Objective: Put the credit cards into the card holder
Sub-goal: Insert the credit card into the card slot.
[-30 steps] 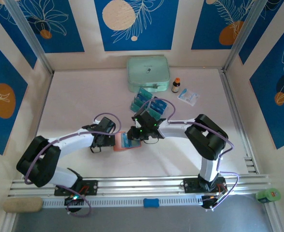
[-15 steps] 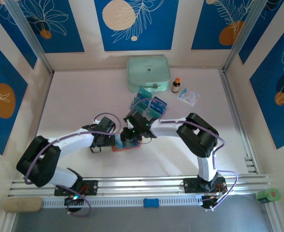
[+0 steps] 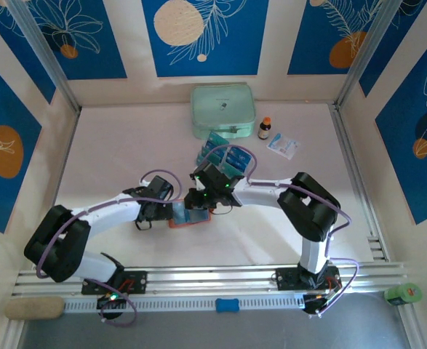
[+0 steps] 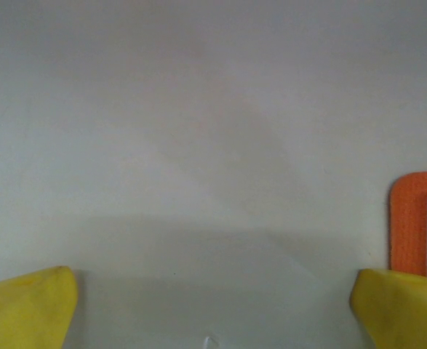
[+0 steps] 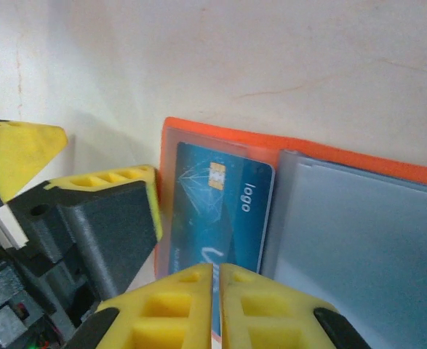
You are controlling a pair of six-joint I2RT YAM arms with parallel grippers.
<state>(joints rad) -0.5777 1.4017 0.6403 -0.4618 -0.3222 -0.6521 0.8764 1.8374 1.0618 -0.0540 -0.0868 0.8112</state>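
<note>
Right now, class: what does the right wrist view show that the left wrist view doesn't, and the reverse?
Right wrist, not left wrist: a blue credit card lying on the open card holder, the right tool shut at its near end. Left wrist, not right wrist: bare table between the left tool's wide-open fingers. Both: the card holder's orange edge and the pale table.

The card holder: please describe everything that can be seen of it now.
The card holder is a small orange-red wallet, lying open and flat on the pale table. Inside are greyish translucent pockets; a teal card lies face up on the left half. The shut right hand sits at that card's near edge. The open left hand has a finger close beside the holder's left edge; contact cannot be told.
</note>
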